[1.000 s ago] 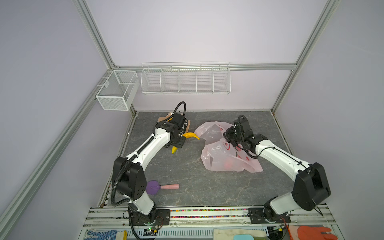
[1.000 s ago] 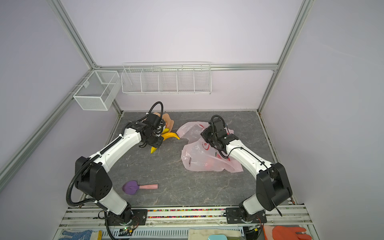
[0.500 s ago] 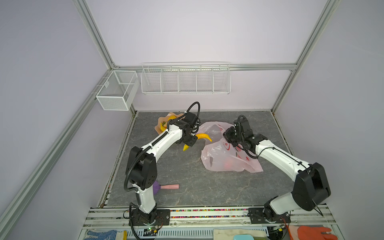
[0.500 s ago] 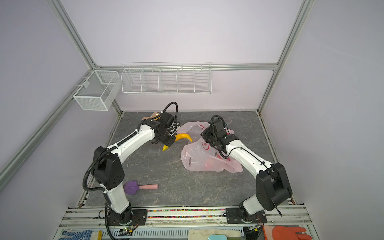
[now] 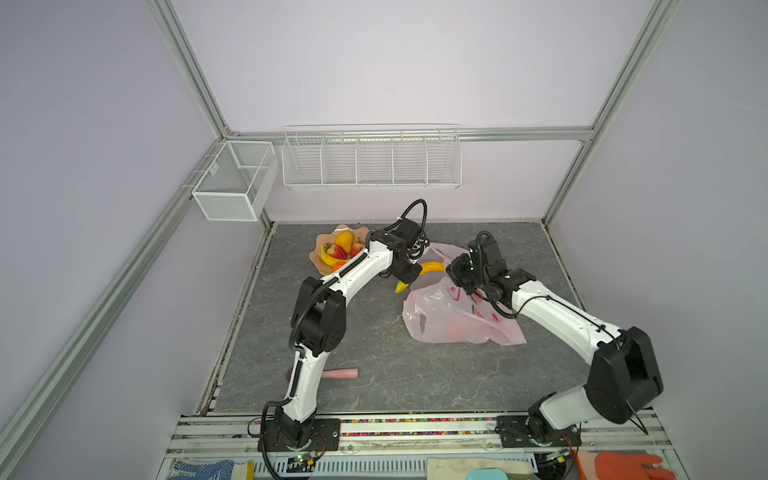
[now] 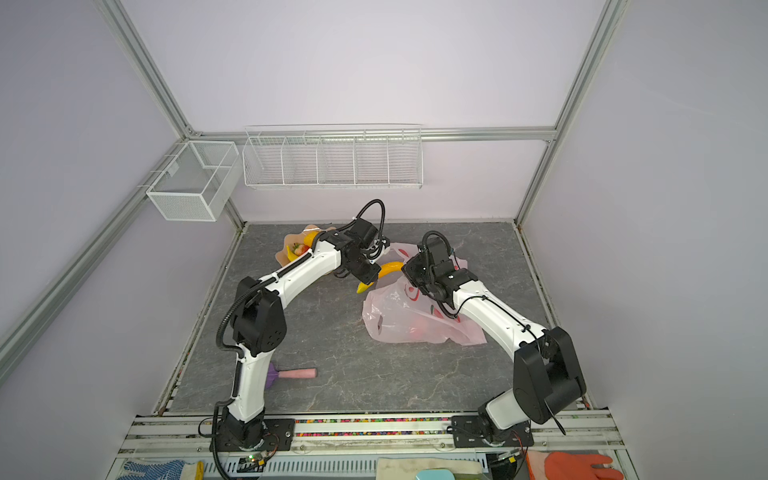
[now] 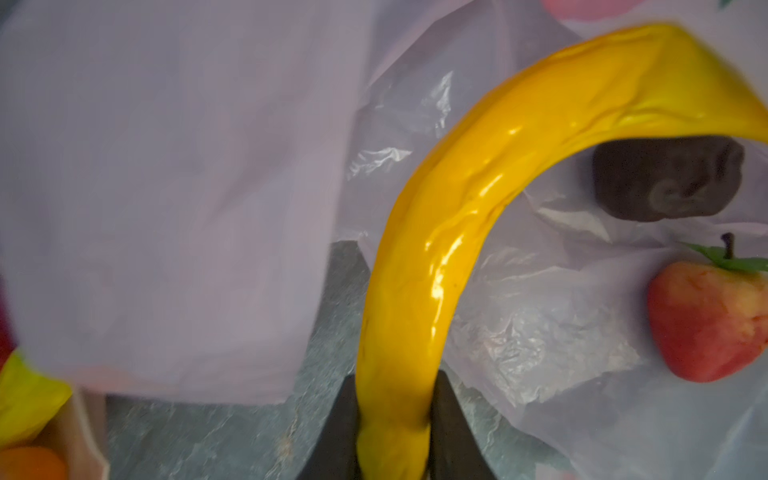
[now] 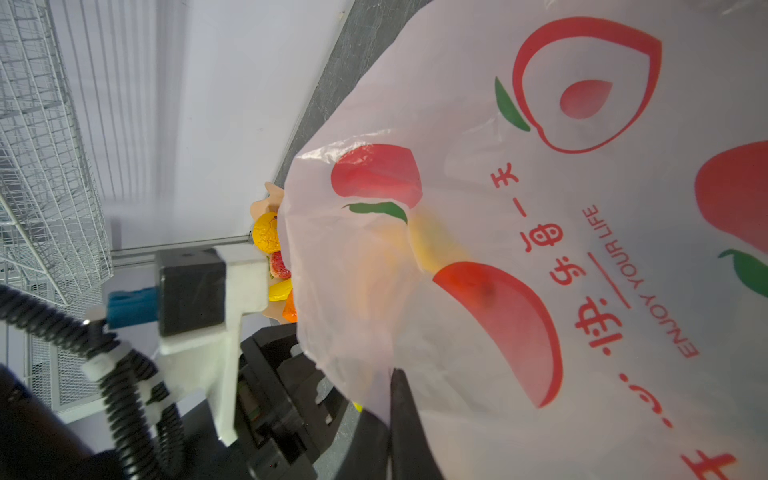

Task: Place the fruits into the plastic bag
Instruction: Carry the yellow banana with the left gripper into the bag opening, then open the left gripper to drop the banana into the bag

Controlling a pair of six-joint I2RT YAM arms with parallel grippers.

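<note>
Yellow banana (image 5: 432,268) clamped by left gripper (image 5: 410,275), tip bagward; right gripper (image 5: 454,272) pinching plastic bag (image 5: 449,320)

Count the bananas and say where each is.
2. The held banana is clamped in the left gripper at the mouth of the plastic bag; the second banana lies in the bowl. More may be hidden.

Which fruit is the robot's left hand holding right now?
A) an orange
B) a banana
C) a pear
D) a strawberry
B: the left hand is shut on the yellow banana, right at the open mouth of the plastic bag.
</note>
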